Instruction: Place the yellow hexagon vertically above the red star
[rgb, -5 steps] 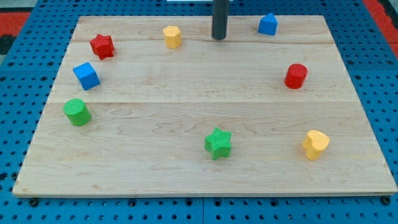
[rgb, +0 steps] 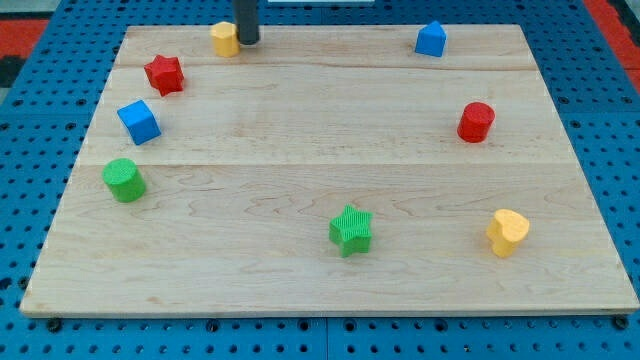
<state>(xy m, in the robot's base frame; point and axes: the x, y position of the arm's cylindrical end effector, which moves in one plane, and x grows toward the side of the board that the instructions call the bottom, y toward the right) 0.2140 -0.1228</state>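
Two task items, upper left of frame. Red star (rgb: 164, 74): near left edge. Yellow hexagon (rgb: 224, 39): up-right of star, at top edge. My tip (rgb: 246, 42): touching hexagon's right side; no pincer fitted, nothing held. Advice: push gently left, stop directly above star.

The pale wooden board (rgb: 300, 150) shows a light grain pattern; the perforated blue metal table (rgb: 40, 200) has a regular pattern of holes.
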